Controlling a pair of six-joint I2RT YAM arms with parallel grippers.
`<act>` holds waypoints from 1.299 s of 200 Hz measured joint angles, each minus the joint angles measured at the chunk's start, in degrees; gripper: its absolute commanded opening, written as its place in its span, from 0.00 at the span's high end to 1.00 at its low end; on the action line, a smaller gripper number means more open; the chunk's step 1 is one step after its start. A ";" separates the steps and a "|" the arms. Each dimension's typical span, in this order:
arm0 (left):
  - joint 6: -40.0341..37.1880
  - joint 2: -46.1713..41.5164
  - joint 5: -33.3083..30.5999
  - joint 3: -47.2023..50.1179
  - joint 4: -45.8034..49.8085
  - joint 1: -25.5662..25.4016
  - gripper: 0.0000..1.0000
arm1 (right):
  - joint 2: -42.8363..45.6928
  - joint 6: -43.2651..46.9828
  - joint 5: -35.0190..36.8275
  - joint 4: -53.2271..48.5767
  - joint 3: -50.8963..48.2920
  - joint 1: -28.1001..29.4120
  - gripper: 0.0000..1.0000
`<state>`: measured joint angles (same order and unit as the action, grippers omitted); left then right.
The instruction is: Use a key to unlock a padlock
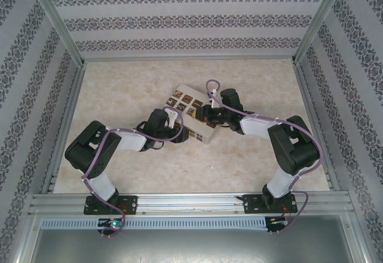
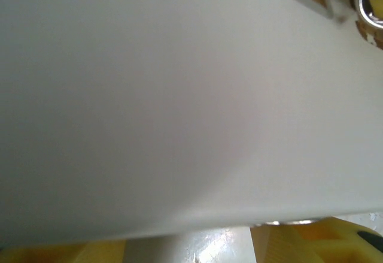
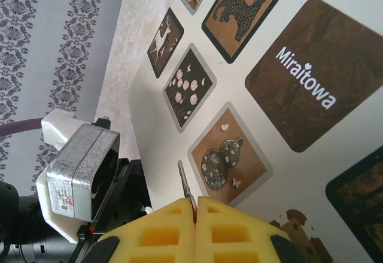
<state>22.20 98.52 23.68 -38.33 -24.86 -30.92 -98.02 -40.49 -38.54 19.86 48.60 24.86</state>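
The left arm (image 1: 99, 149) and the right arm (image 1: 290, 146) are alike: chunky black joint housings linked by pale grey-white tubes. A purple cable (image 1: 88, 170) loops along the outside of each arm. Each arm stands on a black base plate (image 1: 111, 204) dotted with small red fittings. The fingers (image 3: 233, 230) are blocky yellow pieces with square recesses moulded in and dark grey outer corners. The left wrist carries a silvery metal block (image 3: 81, 164) with a small printed label, set on a white mount (image 3: 60, 125).
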 measured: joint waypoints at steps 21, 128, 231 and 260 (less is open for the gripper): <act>0.02 0.83 0.04 -0.42 -0.02 -0.22 0.50 | -0.04 0.02 0.15 0.02 0.02 0.00 1.00; 1.01 2.49 -1.51 -1.07 -1.14 -0.55 0.63 | -0.07 0.24 0.83 0.13 0.07 -0.11 1.00; 1.40 3.06 -1.95 -1.70 -1.42 -1.27 0.67 | -0.07 0.24 1.09 0.24 0.11 -0.37 1.00; 1.38 3.06 -1.99 -2.05 -1.22 -1.38 0.70 | -0.07 0.24 1.40 0.28 0.11 -0.37 1.00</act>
<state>23.57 101.58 21.69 -40.38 -26.09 -32.29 -98.08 -40.25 -37.15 20.14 48.71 24.49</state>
